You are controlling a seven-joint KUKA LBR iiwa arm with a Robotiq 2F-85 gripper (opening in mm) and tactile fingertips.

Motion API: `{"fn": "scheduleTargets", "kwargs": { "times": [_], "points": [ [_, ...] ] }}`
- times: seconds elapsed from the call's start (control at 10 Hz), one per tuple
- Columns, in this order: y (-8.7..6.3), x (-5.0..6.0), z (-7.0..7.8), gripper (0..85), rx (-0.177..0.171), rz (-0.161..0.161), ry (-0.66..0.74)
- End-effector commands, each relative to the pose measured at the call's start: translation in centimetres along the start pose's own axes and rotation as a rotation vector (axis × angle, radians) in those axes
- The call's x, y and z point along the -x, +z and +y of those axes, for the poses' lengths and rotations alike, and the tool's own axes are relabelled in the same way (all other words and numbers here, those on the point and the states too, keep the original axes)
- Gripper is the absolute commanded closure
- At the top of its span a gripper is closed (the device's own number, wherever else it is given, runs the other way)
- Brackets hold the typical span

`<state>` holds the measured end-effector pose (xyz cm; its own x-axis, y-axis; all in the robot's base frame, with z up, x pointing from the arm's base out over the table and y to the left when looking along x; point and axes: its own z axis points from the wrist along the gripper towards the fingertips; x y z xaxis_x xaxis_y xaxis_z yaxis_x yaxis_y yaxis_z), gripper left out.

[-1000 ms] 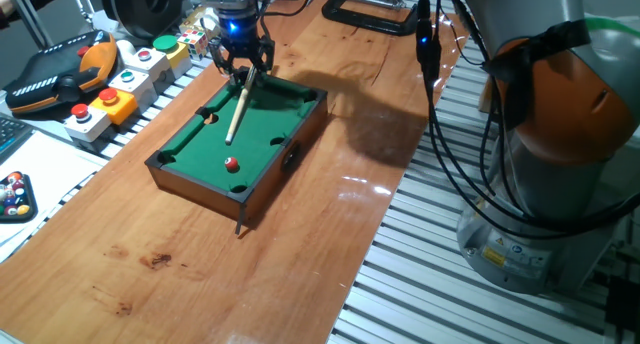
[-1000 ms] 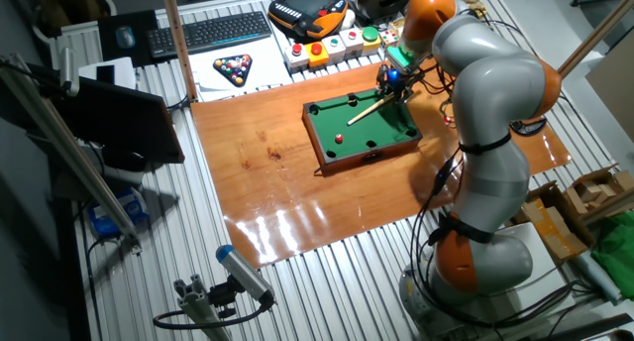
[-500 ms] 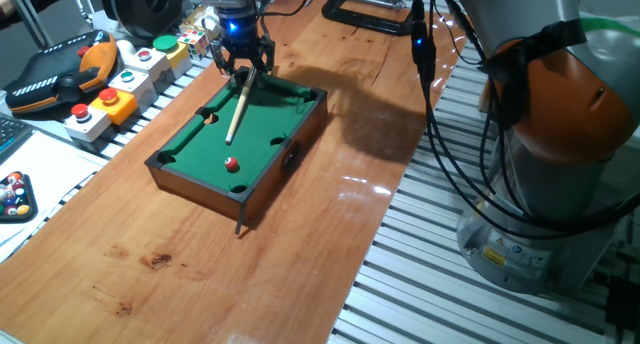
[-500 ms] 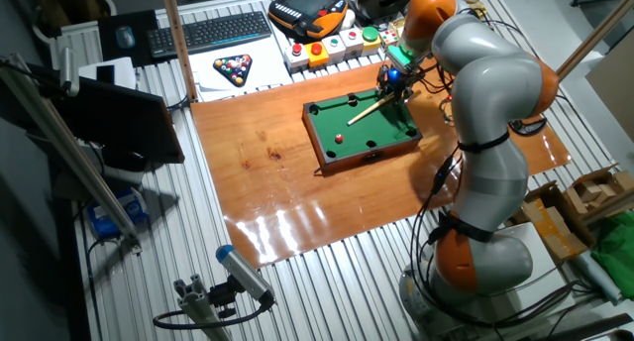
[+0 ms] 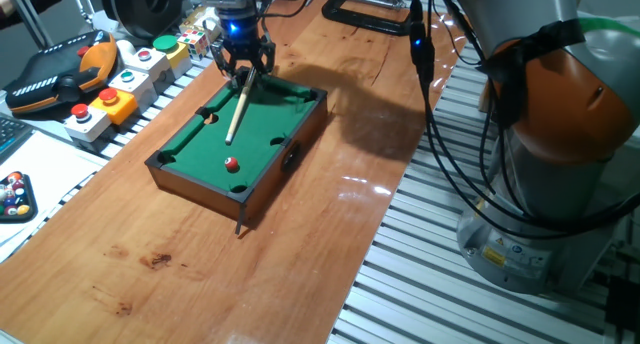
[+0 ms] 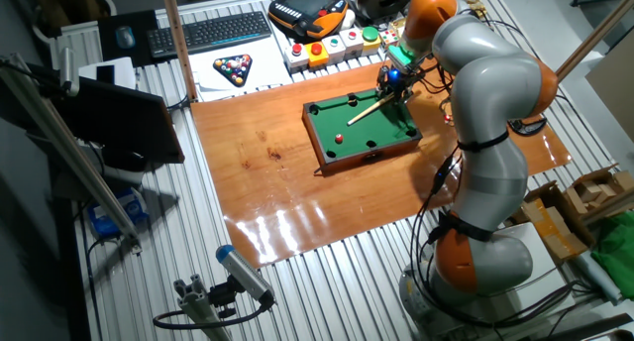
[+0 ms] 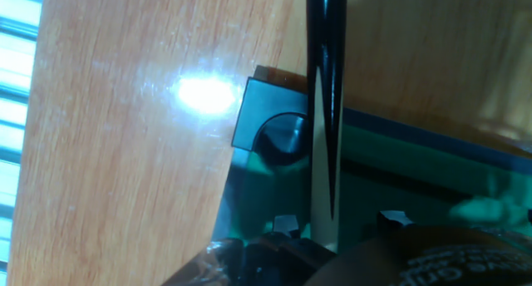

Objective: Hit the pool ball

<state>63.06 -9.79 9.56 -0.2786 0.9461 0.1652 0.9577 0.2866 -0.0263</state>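
Over the cue (image 5: 235, 112) at its butt, the tool (image 5: 243, 66) sits w/ fingers open on either side of it. Tip aims down the felt toward the pool ball (image 5: 232, 164), lined up for a strike; tip and ball only a little apart.

On my counter (image 5: 300, 244) sits a green pool table (image 5: 240, 134). Button boxes (image 5: 120, 84) and an orange pendant (image 5: 60, 69) line its edge; racked balls (image 6: 235, 70) lie beside a keyboard (image 6: 213, 31).
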Motion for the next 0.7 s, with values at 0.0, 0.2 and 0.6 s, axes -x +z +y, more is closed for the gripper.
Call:
{"fn": "scheduleTargets", "kwargs": {
  "times": [0.0,0.2,0.6],
  "points": [
    [0.09,0.05,0.02,33.7,0.001,0.001,0.0],
    [0.27,0.27,0.04,34.3,-0.001,0.007,0.0],
    [0.18,0.72,0.02,35.3,-0.005,0.039,0.006]
  ]
}}
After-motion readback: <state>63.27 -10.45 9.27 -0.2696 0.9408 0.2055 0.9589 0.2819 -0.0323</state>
